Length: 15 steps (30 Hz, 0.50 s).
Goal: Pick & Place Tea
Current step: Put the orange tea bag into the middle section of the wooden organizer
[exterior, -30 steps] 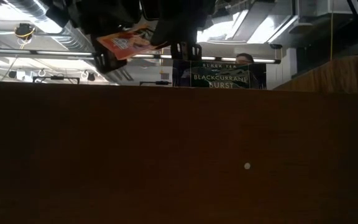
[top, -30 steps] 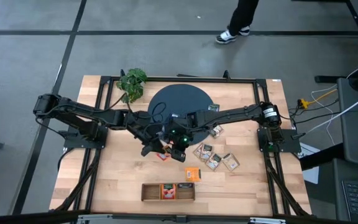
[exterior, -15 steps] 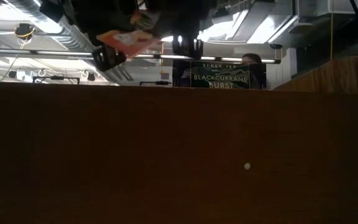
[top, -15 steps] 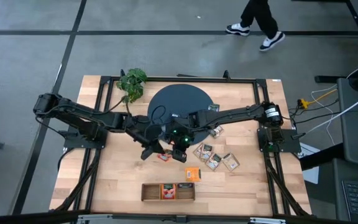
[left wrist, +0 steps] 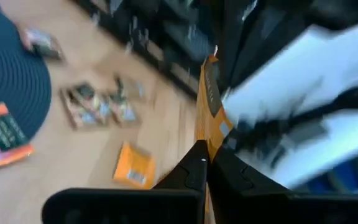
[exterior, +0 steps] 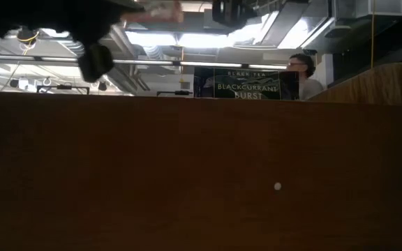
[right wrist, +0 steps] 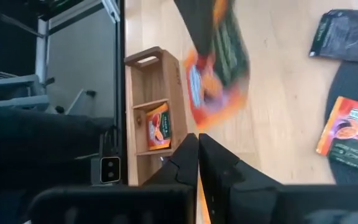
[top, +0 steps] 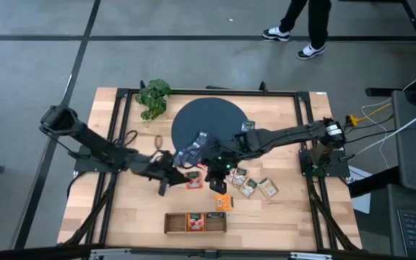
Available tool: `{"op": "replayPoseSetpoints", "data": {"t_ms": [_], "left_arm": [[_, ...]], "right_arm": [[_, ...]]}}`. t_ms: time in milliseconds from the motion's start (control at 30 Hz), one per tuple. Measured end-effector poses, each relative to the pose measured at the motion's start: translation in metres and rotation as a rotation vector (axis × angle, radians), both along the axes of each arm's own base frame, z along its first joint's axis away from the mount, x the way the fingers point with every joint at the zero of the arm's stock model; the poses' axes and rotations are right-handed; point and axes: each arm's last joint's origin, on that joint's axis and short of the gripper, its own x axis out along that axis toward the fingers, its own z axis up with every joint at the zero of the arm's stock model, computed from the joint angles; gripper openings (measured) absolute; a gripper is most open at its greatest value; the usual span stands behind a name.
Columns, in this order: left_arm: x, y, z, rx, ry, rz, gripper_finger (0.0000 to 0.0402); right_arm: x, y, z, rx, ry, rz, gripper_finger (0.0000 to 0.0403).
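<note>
- Since the earlier frame your left gripper [top: 181, 175] has turned but stayed near the table's centre, carrying the red-orange sachet [top: 193, 180] with it, clenched on its edge.
- Your right gripper [top: 217, 177] hovers just beside that sachet; its closed fingers grip nothing.
- Other sachets [top: 248, 184] lie right of it; the wooden tray [top: 172, 222] sits near the front edge.

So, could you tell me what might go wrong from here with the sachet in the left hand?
1. The left hand pinches the red-orange sachet near one edge, so it may twist or slip on the way to the wooden tray.
2. The right hand hangs close beside it; either arm moving could clip the other.
3. Loose sachets lie near the tray; a low pass might scatter them.
</note>
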Motion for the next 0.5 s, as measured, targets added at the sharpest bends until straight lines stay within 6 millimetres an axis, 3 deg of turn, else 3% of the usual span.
{"op": "replayPoseSetpoints", "data": {"t_ms": [133,233,500], "left_arm": [[-0.019,-0.024,-0.001,-0.011,-0.044,0.065,0.0002],[-0.019,-0.042,0.003,-0.002,-0.038,0.069,0.0002],[0.006,-0.072,-0.006,0.053,0.028,0.034,0.0002]], "right_arm": [[-0.009,0.005,0.009,-0.063,-0.018,-0.040,0.0033],[-0.013,0.008,0.013,-0.093,-0.025,-0.094,0.0047],[-0.017,0.021,0.012,-0.118,-0.018,-0.172,0.0071]]}}
